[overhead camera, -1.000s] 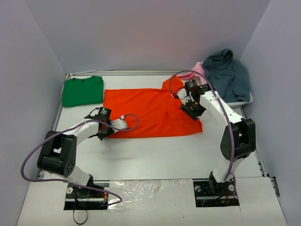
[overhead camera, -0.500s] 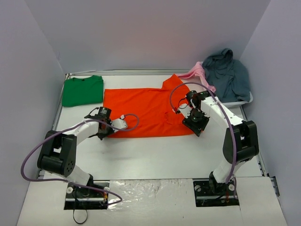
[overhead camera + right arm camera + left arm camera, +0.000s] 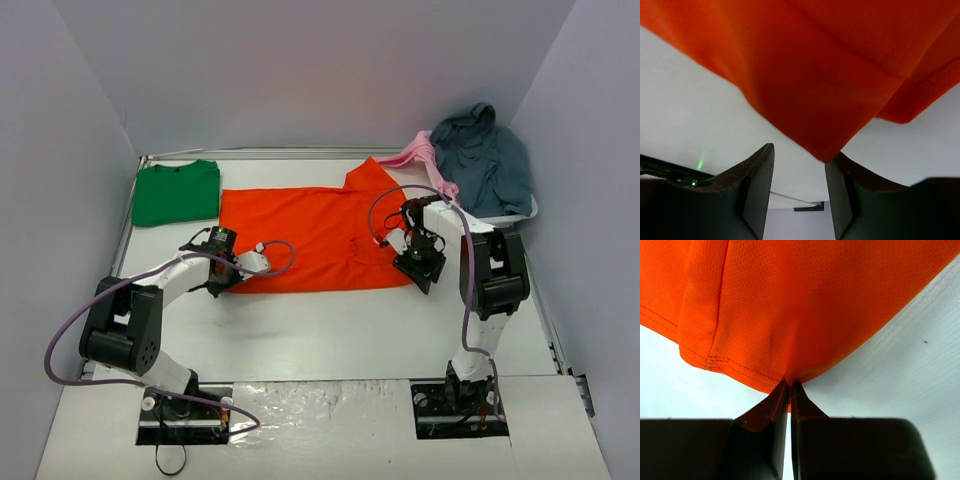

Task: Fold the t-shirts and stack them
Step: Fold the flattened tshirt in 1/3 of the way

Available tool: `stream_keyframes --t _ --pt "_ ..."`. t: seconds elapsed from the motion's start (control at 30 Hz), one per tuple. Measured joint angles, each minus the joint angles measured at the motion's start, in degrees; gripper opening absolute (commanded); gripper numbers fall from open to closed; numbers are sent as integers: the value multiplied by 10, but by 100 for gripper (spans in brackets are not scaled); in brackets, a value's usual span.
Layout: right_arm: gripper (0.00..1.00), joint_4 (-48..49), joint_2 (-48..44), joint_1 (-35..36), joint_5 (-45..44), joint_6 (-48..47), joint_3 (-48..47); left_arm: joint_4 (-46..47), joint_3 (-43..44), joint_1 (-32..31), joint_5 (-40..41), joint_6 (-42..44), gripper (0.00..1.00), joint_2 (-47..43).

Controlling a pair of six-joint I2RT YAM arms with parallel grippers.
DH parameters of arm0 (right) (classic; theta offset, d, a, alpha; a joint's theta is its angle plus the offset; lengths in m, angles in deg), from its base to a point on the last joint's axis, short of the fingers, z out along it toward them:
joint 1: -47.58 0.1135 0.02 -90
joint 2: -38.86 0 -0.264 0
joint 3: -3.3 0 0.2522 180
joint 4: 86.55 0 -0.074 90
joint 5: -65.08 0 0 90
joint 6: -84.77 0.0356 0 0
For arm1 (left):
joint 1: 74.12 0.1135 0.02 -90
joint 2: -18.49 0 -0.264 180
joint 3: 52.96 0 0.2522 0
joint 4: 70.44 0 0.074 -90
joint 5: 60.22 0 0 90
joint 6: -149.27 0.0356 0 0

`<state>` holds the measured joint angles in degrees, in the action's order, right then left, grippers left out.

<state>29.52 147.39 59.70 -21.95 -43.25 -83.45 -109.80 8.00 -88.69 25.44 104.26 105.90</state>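
The orange t-shirt [image 3: 310, 235] lies folded in half lengthwise in the middle of the table, one sleeve toward the back right. The green t-shirt [image 3: 177, 192] lies folded at the back left. My left gripper [image 3: 234, 275] is shut on the orange shirt's near left hem; in the left wrist view the cloth [image 3: 805, 305] is pinched between the closed fingers [image 3: 789, 390]. My right gripper [image 3: 420, 272] is open at the shirt's near right corner. In the right wrist view that corner [image 3: 830, 150] rests against the right finger and the gripper [image 3: 800, 160] holds nothing.
A white bin [image 3: 520, 212] at the back right holds a grey-blue garment [image 3: 485, 155] and a pink one [image 3: 422, 152]. Grey walls close in the table on three sides. The arm bases stand at the near edge.
My right gripper moved from over the shirt's right sleeve area toward me to the near right corner. The right corner is still laid out flat. The left arm has not moved.
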Motion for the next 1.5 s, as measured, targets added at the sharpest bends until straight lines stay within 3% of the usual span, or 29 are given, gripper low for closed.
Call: stream_keyframes --t 0.37,0.67,1.17,1.5 --pt "39 26 59 -20 0 -16 -47 -10 5 0 1 -14 2 0" --pt "0 33 80 -40 -11 -28 -57 -17 14 0 1 -22 2 1" --pt "0 19 5 -43 -12 -32 21 -77 17 -15 -25 -19 2 -30" --pt "0 -36 -110 -42 -10 -37 66 -204 17 -37 -79 10 2 -100"
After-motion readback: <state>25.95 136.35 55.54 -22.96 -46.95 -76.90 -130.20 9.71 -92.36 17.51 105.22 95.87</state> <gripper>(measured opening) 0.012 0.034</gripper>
